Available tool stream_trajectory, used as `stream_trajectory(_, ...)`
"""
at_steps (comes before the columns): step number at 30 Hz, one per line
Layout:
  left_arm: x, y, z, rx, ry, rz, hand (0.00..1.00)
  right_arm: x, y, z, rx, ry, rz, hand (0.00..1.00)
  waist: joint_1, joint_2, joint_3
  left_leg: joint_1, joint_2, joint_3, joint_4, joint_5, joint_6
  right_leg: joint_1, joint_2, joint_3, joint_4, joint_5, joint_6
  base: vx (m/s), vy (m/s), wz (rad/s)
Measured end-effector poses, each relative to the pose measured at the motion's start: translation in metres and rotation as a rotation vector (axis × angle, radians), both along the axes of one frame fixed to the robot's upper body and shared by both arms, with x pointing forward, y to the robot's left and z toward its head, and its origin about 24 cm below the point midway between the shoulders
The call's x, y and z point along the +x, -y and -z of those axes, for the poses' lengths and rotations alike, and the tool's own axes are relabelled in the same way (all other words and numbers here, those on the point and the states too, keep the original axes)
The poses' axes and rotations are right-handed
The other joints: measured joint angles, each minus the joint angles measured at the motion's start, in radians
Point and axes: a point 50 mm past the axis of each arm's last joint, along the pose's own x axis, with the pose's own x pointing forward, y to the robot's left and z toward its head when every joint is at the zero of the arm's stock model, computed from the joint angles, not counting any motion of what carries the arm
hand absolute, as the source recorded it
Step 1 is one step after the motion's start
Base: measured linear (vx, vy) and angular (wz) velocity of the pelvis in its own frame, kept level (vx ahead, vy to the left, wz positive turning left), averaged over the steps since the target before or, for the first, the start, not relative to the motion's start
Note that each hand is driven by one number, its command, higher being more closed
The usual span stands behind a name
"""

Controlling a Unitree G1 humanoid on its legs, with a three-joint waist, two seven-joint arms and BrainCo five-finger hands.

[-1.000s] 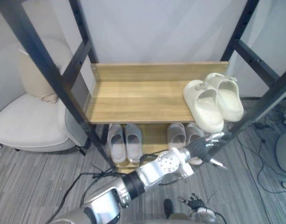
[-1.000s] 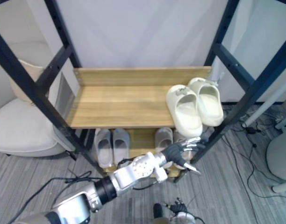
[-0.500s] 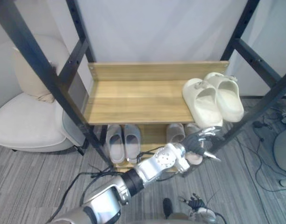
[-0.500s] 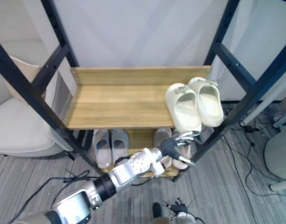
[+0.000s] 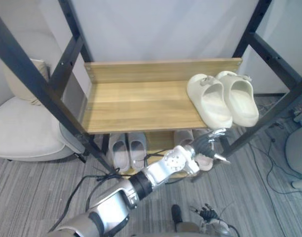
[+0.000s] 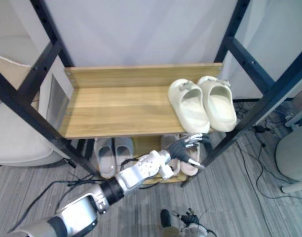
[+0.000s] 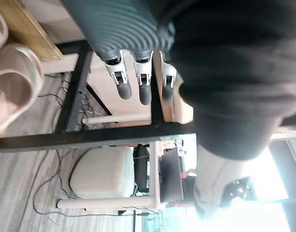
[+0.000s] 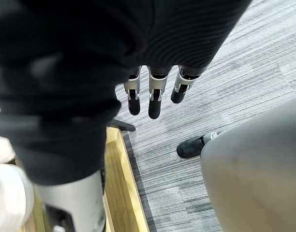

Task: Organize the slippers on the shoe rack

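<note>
Left hand [image 5: 205,144], fingers spread, empty, by pale pink slippers [image 5: 206,163]; cream foam slippers [image 5: 221,98] on wooden upper shelf [image 5: 136,101]. Right hand [image 8: 155,94]: fingers straight, empty.

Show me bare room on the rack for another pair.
Free: the upper shelf, left and middle, from its left edge to the cream slippers. Crowded: the lower shelf, grey slippers left, beige slippers right, left hand at them.

Cream slippers [image 5: 210,101] side by side on shoe rack [image 5: 136,104]
</note>
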Motion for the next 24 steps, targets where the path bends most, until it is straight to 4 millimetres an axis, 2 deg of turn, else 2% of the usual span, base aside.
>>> stream_trajectory(12, 0.0, 0.001, -0.002, -0.024, -0.015, -0.003, 0.0, 0.002, 0.001, -0.001, -0.002, 0.005, 0.001, 0.0, -0.001, 0.007, 0.003, -0.01, -0.002, -0.01, 0.005, -0.001, 0.0, -0.007, -0.002, -0.006, 0.0, 0.0, 0.0, 0.0, -0.021, 0.0)
stream_trajectory(16, -0.008, 0.006, -0.012, -0.094, -0.032, 0.043, 0.0, 0.004, 0.001, -0.001, -0.002, 0.008, -0.007, 0.0, 0.004, 0.008, 0.009, 0.001, -0.007, -0.042, 0.014, -0.001, 0.001, 0.021, -0.01, -0.033, 0.0, 0.001, 0.001, -0.02, -0.023, 0.17)
stream_trajectory(18, -0.014, 0.008, -0.01, -0.111, -0.05, 0.071, 0.0, 0.005, 0.001, -0.002, -0.006, 0.01, -0.021, 0.0, 0.012, 0.009, 0.009, 0.005, -0.007, -0.048, 0.017, -0.001, 0.003, 0.03, -0.012, -0.038, 0.0, 0.0, 0.001, -0.04, -0.024, 0.14)
stream_trajectory(21, -0.031, 0.006, 0.012, -0.084, -0.125, 0.124, 0.0, 0.009, -0.002, -0.003, -0.012, 0.015, -0.06, 0.0, 0.016, 0.008, 0.01, 0.006, -0.007, -0.063, 0.019, 0.001, 0.007, 0.039, -0.014, -0.051, 0.0, 0.0, 0.001, -0.05, -0.04, 0.11)
stream_trajectory(24, -0.048, -0.004, 0.049, -0.004, -0.231, 0.15, 0.0, 0.014, -0.006, -0.004, -0.017, 0.022, -0.107, 0.0, 0.018, 0.011, 0.013, 0.006, -0.002, -0.063, 0.021, 0.002, 0.007, 0.039, -0.014, -0.052, 0.0, 0.0, 0.0, -0.04, -0.04, 0.0)
